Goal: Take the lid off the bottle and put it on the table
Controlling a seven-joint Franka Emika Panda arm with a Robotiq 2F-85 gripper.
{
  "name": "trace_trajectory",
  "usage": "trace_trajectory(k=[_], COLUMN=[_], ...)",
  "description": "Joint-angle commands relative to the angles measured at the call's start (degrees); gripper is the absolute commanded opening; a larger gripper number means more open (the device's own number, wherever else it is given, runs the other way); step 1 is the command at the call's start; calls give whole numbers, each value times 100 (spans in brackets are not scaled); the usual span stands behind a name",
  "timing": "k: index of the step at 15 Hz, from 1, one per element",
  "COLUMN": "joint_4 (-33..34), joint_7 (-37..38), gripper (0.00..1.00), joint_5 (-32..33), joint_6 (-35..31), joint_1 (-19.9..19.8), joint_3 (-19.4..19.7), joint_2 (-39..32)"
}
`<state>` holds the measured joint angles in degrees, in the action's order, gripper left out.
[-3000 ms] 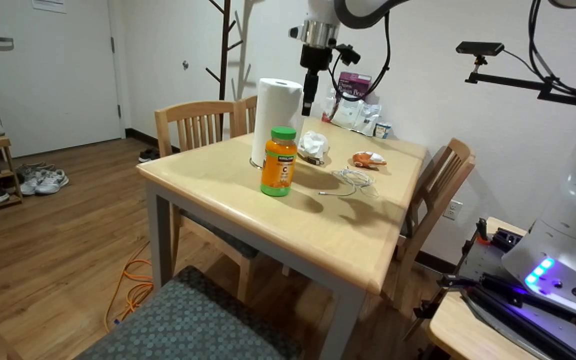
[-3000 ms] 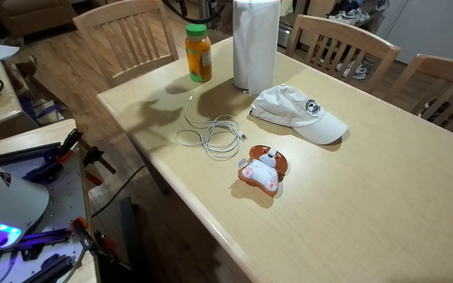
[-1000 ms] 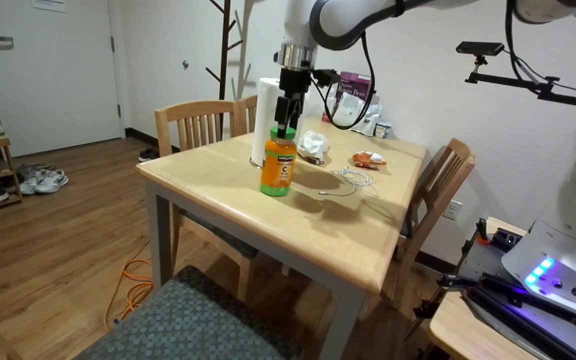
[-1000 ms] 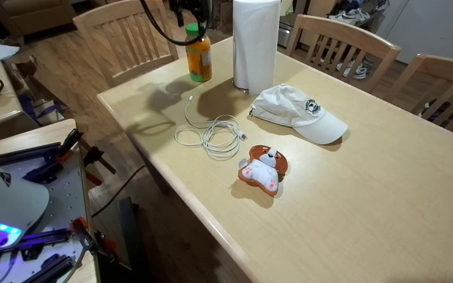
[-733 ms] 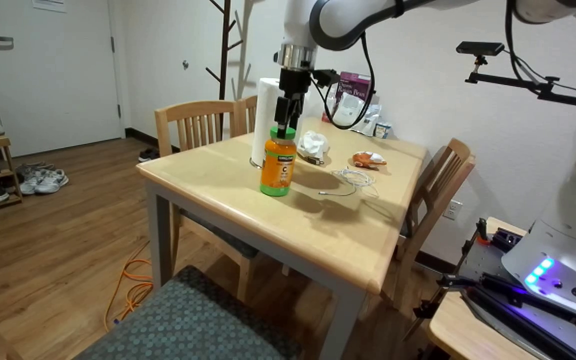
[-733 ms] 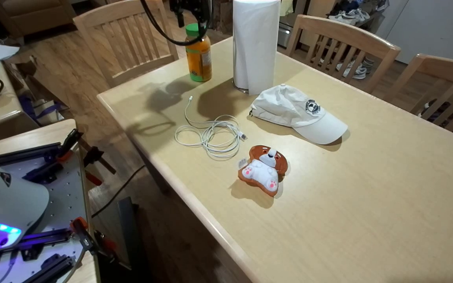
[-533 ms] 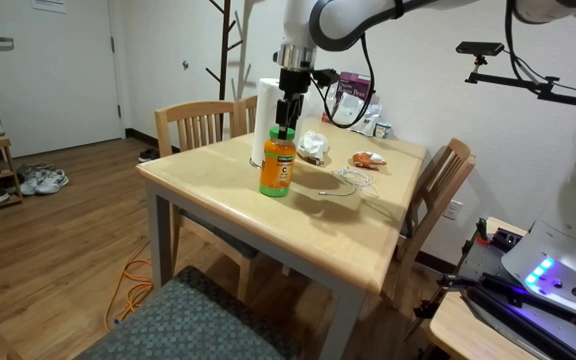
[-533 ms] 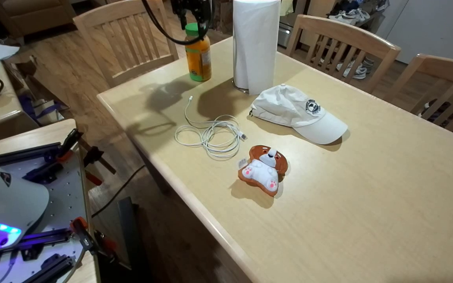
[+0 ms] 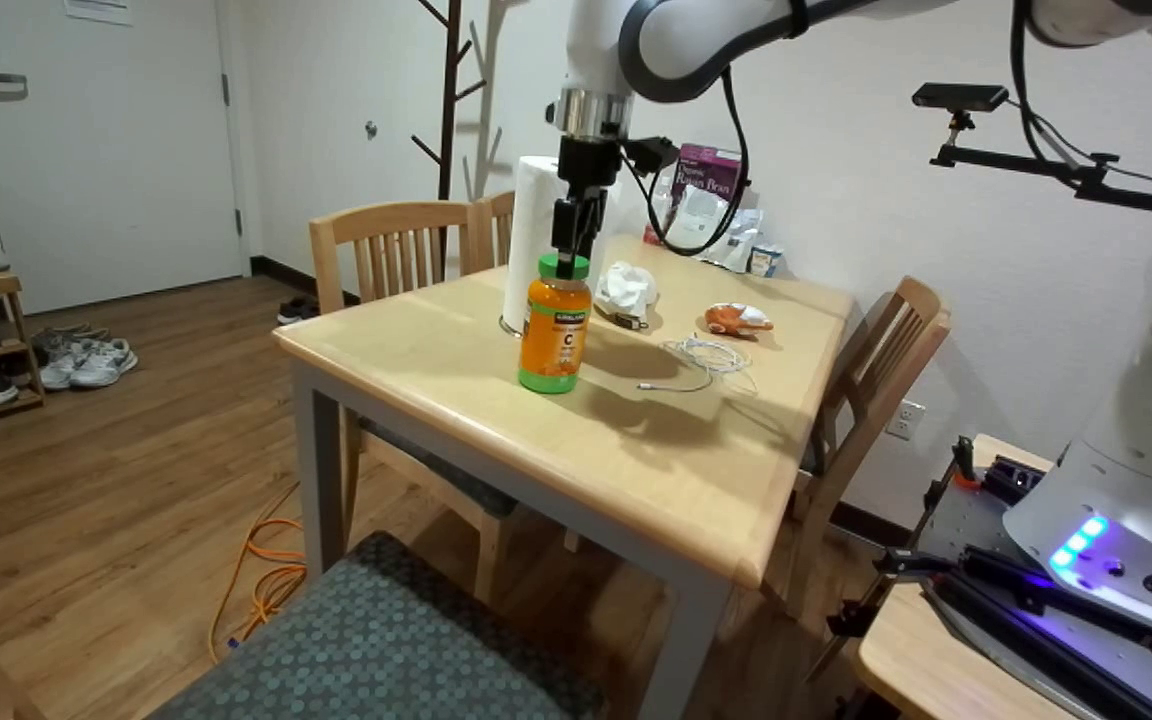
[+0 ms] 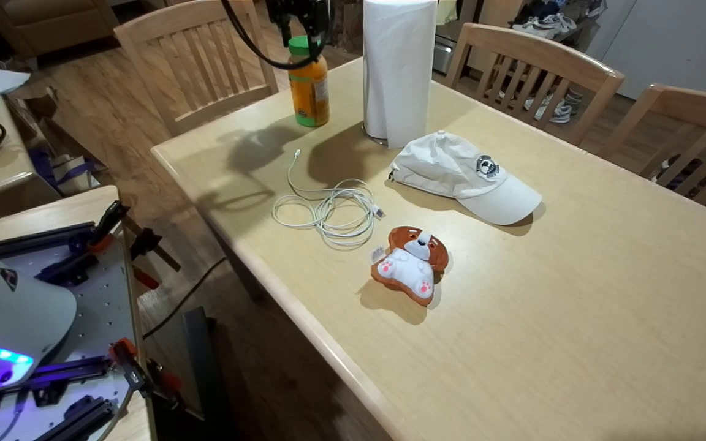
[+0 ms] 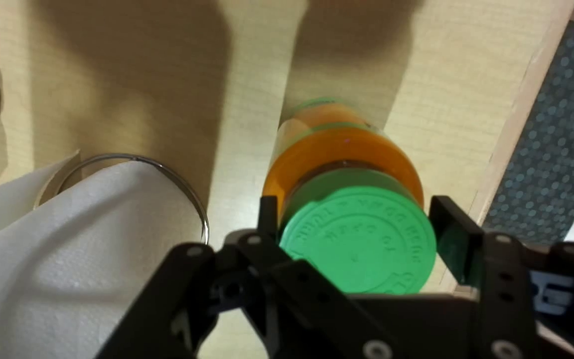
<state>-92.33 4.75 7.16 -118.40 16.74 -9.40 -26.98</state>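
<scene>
The orange bottle (image 9: 551, 340) stands upright near a corner of the light wooden table (image 9: 416, 345). It also shows in an exterior view (image 10: 310, 95) and in the wrist view (image 11: 339, 142). The green lid (image 11: 361, 244) sits on the bottle's neck. My gripper (image 11: 354, 219) points down over the bottle, with one black finger on each side of the lid. Both fingers appear to press on the lid's sides. In an exterior view the gripper (image 9: 574, 260) partly covers the lid (image 9: 582, 269). The lid (image 10: 297, 45) is partly behind a black cable there.
A tall white paper roll (image 10: 397, 73) stands close beside the bottle, also near the gripper in the wrist view (image 11: 92, 244). A white cap (image 10: 451, 168), coiled cable (image 10: 344, 214) and brown-white plush toy (image 10: 411, 263) lie on the table. Bags (image 9: 706, 225) stand by the wall.
The arm has come down from above the table onto the bottle. In the last half second or so, the fingers have closed on the lid and the bottle has shifted slightly.
</scene>
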Motion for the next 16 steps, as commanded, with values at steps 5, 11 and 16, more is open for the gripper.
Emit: trace_trajectory(k=[5,11,16], joint_4=[29,-38,-88], joint_7=[1,119,202], gripper=[75,50,50], joint_5=[-5,215,538], joint_6=[23,41,36], joint_1=[17,131,302], joint_3=[11,55,41], joint_2=[-10,155,425])
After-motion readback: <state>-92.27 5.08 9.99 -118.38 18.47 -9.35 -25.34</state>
